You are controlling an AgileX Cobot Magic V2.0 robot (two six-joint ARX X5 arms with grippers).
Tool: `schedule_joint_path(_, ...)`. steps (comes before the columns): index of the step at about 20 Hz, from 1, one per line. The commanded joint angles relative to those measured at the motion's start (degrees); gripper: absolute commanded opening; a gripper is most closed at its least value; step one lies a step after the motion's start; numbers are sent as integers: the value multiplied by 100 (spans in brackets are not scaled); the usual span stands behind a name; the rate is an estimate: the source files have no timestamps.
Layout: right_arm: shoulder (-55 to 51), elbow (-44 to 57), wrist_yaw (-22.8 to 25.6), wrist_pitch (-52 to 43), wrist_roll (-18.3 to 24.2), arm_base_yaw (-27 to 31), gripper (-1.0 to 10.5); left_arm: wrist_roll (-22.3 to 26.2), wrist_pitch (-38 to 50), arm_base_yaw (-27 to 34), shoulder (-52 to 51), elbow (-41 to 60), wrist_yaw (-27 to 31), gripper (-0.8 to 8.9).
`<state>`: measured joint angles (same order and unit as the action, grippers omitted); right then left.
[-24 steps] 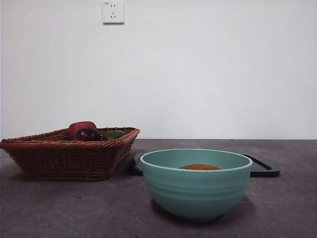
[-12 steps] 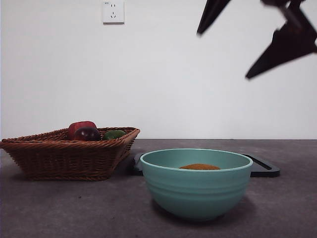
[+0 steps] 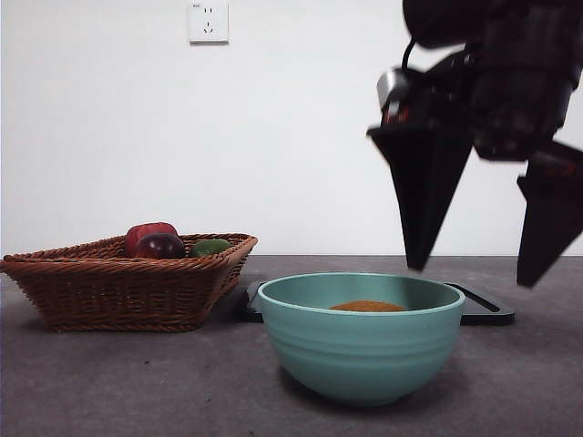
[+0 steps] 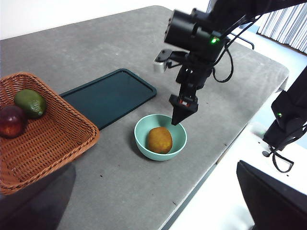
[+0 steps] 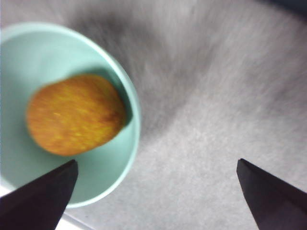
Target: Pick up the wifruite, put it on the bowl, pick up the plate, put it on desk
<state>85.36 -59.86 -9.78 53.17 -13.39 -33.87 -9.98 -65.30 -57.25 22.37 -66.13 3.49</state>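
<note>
Right tool (image 3: 474, 269): jaws spread wide, holding nothing, tips pointing down above the bowl's (image 3: 361, 350) rim on the right side; one jaw over the bowl, the other past its rim over bare counter (image 3: 109, 382). Directly below the tool: mint-green ribbed bowl holding the wifruite (image 5: 74, 114), orange-brown, lying on the bowl's floor. Just behind the bowl: flat dark tray (image 4: 109, 96), lying on the counter, nothing on it. Farther off, past the tray's end: brown wicker basket (image 3: 118, 282) holding a green fruit (image 4: 29, 103) and a dark red fruit (image 4: 11, 120). Left tool (image 4: 153, 201): well apart from the bowl, high above the counter, jaws wide apart and holding nothing. Counter: dark grey, matte, faintly mottled. Room: plain white wall behind, with a white socket (image 3: 208, 22) high on it.
</note>
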Motion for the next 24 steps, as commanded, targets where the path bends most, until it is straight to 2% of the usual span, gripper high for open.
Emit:
schedule_joint_path(1, 310, -101, 31, 0, 74, -85, 628, 48, 63, -52, 33, -68, -11, 622)
schedule_joint_path(6, 638, -101, 72, -42, 76, -94, 601, 50, 66, -52, 33, -68, -9, 622)
schedule_joint_path(8, 702, -101, 76, -103, 83, -94, 485, 50, 66, -52, 33, -68, -9, 622)
schedule_joint_path(13, 857, -101, 31, -238, 72, -94, 301, 50, 66, -52, 33, -68, -9, 622)
schedule_joint_path(17, 872, -101, -208, -413, 68, -98, 175, 48, 68, -52, 33, -68, -9, 622)
schedule_joint_path(20, 872, -101, -234, -496, 50, -101, 35, 48, 66, -52, 33, -68, -9, 622)
schedule_joint_path(21, 872, -101, -216, -514, 48, -105, 4, 48, 68, -52, 33, -68, -9, 622)
schedule_joint_path(24, 872, -101, -192, -590, -46, -133, 4, 48, 68, -52, 33, -68, -9, 622)
